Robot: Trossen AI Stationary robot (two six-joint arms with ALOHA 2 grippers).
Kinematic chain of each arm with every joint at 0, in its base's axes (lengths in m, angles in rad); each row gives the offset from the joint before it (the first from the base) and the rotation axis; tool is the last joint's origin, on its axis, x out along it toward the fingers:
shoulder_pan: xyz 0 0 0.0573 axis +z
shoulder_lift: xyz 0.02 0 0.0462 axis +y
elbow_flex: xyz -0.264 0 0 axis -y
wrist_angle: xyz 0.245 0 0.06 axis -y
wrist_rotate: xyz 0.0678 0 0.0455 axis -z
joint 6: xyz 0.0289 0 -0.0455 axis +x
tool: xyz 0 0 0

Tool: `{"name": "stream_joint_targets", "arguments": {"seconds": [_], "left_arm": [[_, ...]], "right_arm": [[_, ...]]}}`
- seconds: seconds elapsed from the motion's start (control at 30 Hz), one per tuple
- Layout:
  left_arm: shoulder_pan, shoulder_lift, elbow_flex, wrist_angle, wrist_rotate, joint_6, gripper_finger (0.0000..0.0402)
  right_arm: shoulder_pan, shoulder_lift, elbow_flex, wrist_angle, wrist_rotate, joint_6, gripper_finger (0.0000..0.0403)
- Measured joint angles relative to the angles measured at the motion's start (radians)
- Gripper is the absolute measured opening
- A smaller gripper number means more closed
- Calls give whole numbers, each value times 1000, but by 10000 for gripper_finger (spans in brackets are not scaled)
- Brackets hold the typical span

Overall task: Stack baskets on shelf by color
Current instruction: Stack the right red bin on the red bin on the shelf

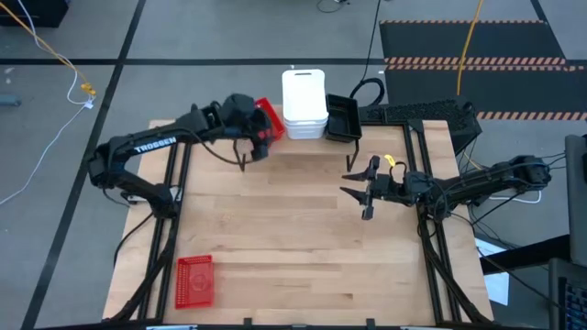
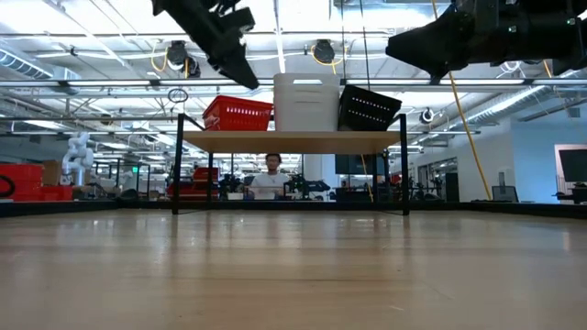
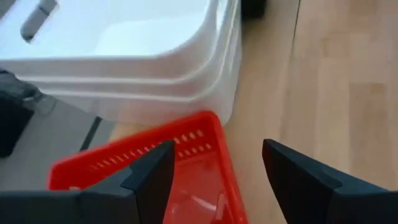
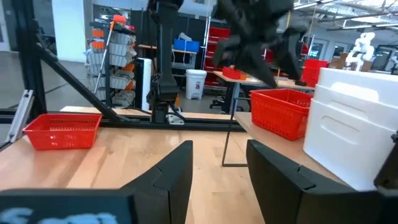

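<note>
The shelf (image 2: 293,140) stands at the table's far edge. On it, from left to right, sit a red mesh basket (image 2: 238,112), a stack of white baskets (image 2: 306,101) and a black mesh basket (image 2: 369,108) that stands tilted. Another red basket (image 1: 193,280) lies flat on the table near the left front corner. My left gripper (image 1: 246,158) hangs open just above the red basket on the shelf (image 3: 180,174), clear of it. My right gripper (image 1: 350,183) is open and raised over the table's right half, pointing left.
The table's middle is bare wood between the shelf and the near red basket (image 4: 62,130). Black frame rails (image 1: 431,247) run along the left and right sides. A person (image 2: 271,174) sits in the room beyond the shelf.
</note>
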Motion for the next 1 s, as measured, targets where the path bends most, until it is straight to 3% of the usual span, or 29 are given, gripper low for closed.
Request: {"name": "stream_joint_targets", "arguments": {"seconds": [0.13, 0.37, 0.73, 1.0], "left_arm": [[-3, 6, -7, 21, -40, 4, 241], [12, 39, -8, -17, 12, -6, 227], [-3, 103, -8, -66, 37, -13, 122], [-4, 61, -8, -236, 37, 86, 49]], "right_arm": [[0, 0, 0, 13, 0, -21, 144], [-4, 0, 0, 13, 1, -34, 144], [-3, 0, 0, 15, 1, -27, 144], [-3, 0, 0, 13, 2, -27, 144]]}}
